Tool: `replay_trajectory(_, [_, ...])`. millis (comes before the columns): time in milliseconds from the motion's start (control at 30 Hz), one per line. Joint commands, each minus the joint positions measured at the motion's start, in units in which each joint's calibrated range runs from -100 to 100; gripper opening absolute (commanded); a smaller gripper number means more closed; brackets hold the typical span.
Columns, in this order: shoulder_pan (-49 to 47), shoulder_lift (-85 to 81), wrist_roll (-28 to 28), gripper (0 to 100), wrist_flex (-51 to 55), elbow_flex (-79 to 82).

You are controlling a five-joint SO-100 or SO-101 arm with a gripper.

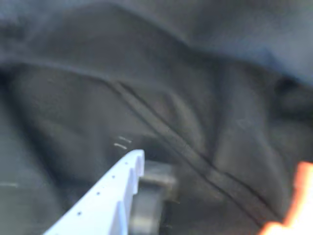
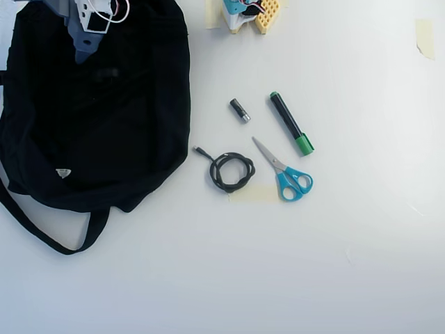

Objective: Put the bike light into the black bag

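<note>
The black bag (image 2: 104,118) lies floppy at the left of the overhead view, its strap (image 2: 49,233) trailing toward the front. In the wrist view its dark folds (image 1: 161,83) fill the frame. My arm (image 2: 94,21) reaches over the bag's top edge, and the fingers themselves are hidden from above. In the wrist view my gripper (image 1: 217,186) stands open, with the white finger (image 1: 117,186) at lower left and the orange finger (image 1: 298,200) far off at lower right. A blurred dark grey block (image 1: 151,193) sits beside the white finger. It may be the bike light, but I cannot tell.
To the right of the bag on the white table lie a coiled black cable (image 2: 231,171), a short battery (image 2: 240,110), a green-capped marker (image 2: 291,124) and blue-handled scissors (image 2: 285,172). The arm's base (image 2: 247,14) stands at the top centre.
</note>
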Motion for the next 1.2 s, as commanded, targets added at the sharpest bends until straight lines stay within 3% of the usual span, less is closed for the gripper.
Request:
replay_trajectory(0, [-3.9,-9.3,0.2,45,4.0,-10.2])
replay_trajectory(67, [-8.4,-19.6,0.1,47,11.5,-10.6])
replay_trajectory(133, [-19.2,-29.4,-0.2,43,17.6,-9.8])
replay_trajectory(167, [-23.2,-31.7,-0.3,37,18.4,-9.8])
replay_trajectory(233, [-34.7,-37.6,-0.4,14,20.6,-9.8])
replay_trajectory(300, [-41.8,-38.6,-0.4,2,20.6,-9.8])
replay_trajectory(567, [-50.4,-38.9,-0.3,2,22.0,-5.2])
replay_trajectory(733, [-52.3,-45.2,0.0,2,37.0,-3.0])
replay_trajectory(833, [-53.8,-49.6,-0.1,2,40.5,1.8])
replay_trajectory(1000, [-56.8,-59.5,0.0,2,36.7,14.0])
replay_trajectory(1167, [-57.1,-74.7,0.0,2,25.5,35.0])
